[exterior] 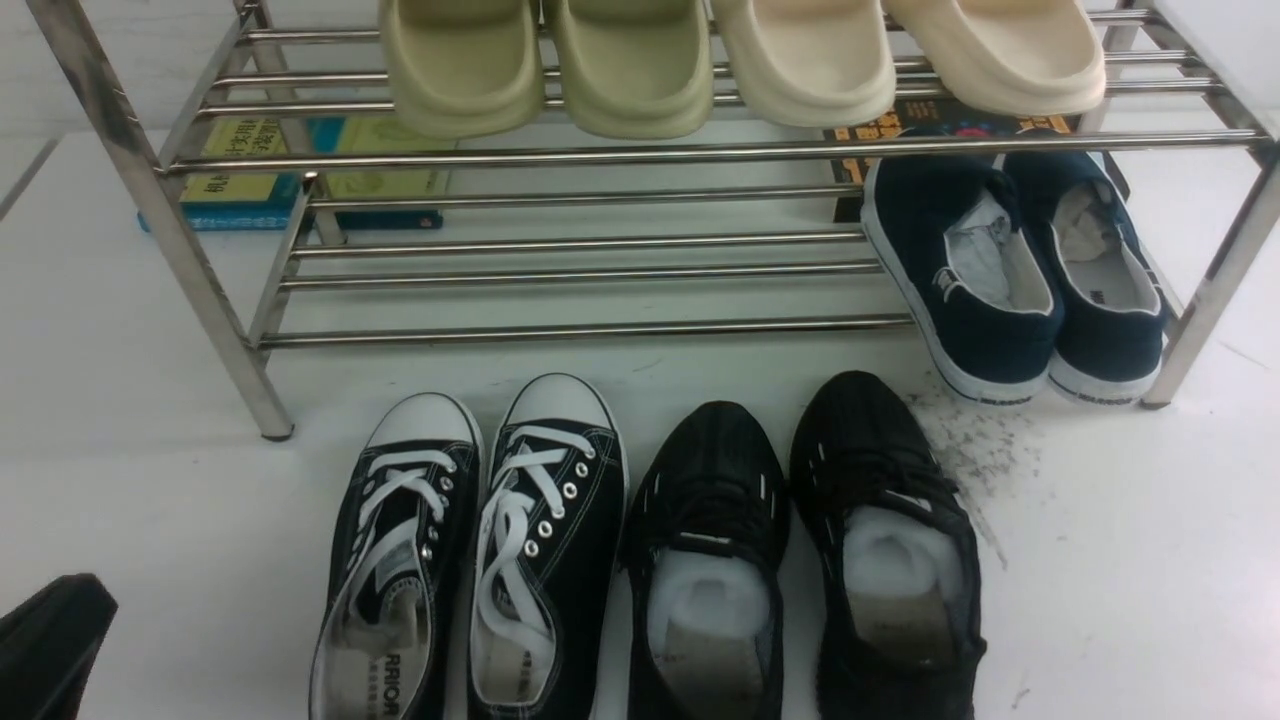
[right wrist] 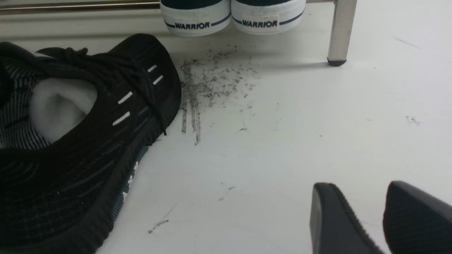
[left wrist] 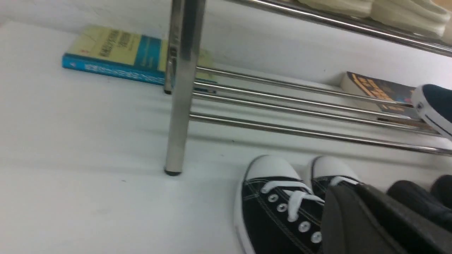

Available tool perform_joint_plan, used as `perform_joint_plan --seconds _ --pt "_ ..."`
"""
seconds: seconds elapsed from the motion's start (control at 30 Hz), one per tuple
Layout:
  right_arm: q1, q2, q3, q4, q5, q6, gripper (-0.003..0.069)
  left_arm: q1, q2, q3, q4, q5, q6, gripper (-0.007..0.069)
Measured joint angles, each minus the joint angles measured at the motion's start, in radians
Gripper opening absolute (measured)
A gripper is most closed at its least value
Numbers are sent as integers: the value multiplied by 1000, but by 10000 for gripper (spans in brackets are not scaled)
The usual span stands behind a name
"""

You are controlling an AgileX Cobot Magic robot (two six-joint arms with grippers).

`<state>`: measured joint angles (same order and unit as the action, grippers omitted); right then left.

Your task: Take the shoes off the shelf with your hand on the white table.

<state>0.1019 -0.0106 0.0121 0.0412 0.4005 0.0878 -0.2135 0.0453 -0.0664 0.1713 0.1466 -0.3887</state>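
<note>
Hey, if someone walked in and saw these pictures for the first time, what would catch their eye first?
Probably the four shoes lined up on the white table in front of the shiny steel rack: a pair of black canvas sneakers with white laces on the left, all-black mesh sneakers beside them. Next, the navy slip-ons with white soles on the rack's lower tier at right, and pale foam slides on the upper tier.

Bright, even overhead light; glare streaks the shiny steel rod shelf [exterior: 560, 155]; soft shadows, left wrist view slightly blurred
</note>
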Motion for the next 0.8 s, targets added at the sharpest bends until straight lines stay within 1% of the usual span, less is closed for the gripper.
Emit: perform_joint_plan --seconds 0.03,0.07,0.1,0.2,0.27,0.4,0.5,0.57,0.6,0.63,0.8 --pt "0 0 0 0 0 0 239 32 -24 25 -7 -6 16 54" --pt "0 0 0 0 0 0 239 38 -27 30 -7 -7 16 54" --pt "0 0 0 0 0 0 239 97 -48 68 -15 -4 32 54" --pt "0 0 0 0 0 0 239 174 -55 93 -18 32 37 54" --pt "0 0 0 0 0 0 239 201 -56 93 -7 76 38 56" --pt "0 0 0 0 0 0 239 206 -56 92 20 200 39 66" --pt "0 0 0 0 0 0 239 206 -56 90 26 211 24 69" --pt "0 0 0 0 0 0 239 206 -56 90 27 213 -16 71" --pt "0 0 0 0 0 0 239 206 -56 90 27 213 -16 71" --pt "0 0 0 0 0 0 239 206 -56 90 27 219 -52 71" --pt "0 0 0 0 0 0 239 206 -56 81 25 260 -77 72"
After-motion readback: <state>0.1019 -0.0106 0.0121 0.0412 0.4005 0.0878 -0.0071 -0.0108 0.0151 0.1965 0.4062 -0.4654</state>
